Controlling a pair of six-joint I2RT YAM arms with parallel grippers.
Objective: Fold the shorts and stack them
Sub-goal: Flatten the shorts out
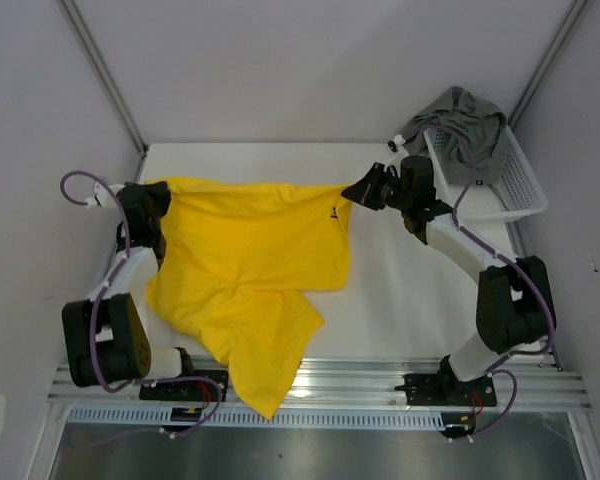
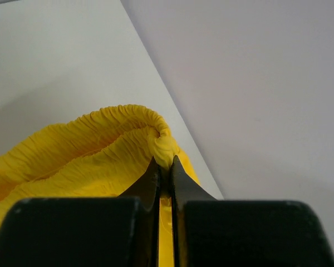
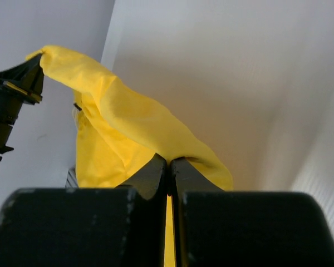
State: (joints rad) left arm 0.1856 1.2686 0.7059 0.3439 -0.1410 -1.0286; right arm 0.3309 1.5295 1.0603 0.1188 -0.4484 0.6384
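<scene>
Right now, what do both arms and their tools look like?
Left arm and right arm match: white links, bulky black joints, a purple cable looped along each. Left tool and right tool are black, each with two flat fingers tapering to thin tips. Small red markings visible near the arm bases.

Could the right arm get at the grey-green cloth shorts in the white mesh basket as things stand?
Probably not yet: the grey-green cloth shorts lie uncovered in the white plastic mesh basket beside that arm, but the right gripper is shut on the bright yellow cloth shorts.
</scene>
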